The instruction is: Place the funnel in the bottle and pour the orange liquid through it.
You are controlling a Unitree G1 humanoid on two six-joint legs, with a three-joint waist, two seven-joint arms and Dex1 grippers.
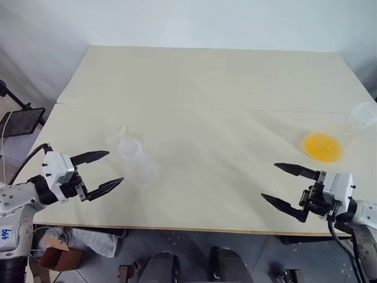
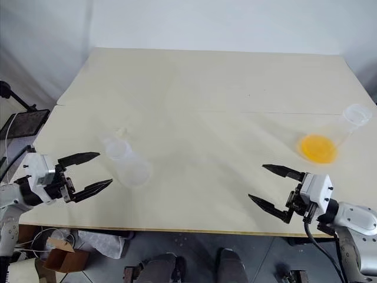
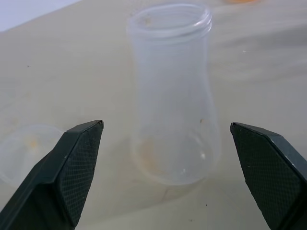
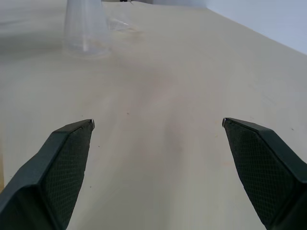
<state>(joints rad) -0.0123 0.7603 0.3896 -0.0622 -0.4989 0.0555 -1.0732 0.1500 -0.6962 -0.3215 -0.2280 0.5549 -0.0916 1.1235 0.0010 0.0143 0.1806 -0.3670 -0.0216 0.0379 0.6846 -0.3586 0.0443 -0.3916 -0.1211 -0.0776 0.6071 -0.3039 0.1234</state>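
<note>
Table: a pale cream table (image 1: 206, 88) carries everything; nothing on it looks disturbed or spilled.
Bottle: the bottle (image 1: 136, 162) stands upright on the left side, empty, mouth uncovered; in the left wrist view it sits straight ahead between the two black fingers, near but not touched.
Funnel: the funnel (image 1: 119, 135) rests on the table just beside the bottle, on its far side; it is not in the neck yet; I cannot tell whether the two touch.
Orange liquid: the orange liquid (image 1: 323, 147) shows as a bright disc at the bottom of a larger flask (image 1: 353, 125) on the right side, well apart from the bottle.
Left gripper: the left gripper (image 1: 99, 172) hangs wide apart and empty, level, aimed at the bottle.
Right gripper: the right gripper (image 1: 290, 186) is likewise spread and empty, on the near side of the larger flask, not touching it.
Progress: by my reckoning nothing is done; the funnel has yet to be lifted and seated, the liquid yet to be picked up and poured.
</note>
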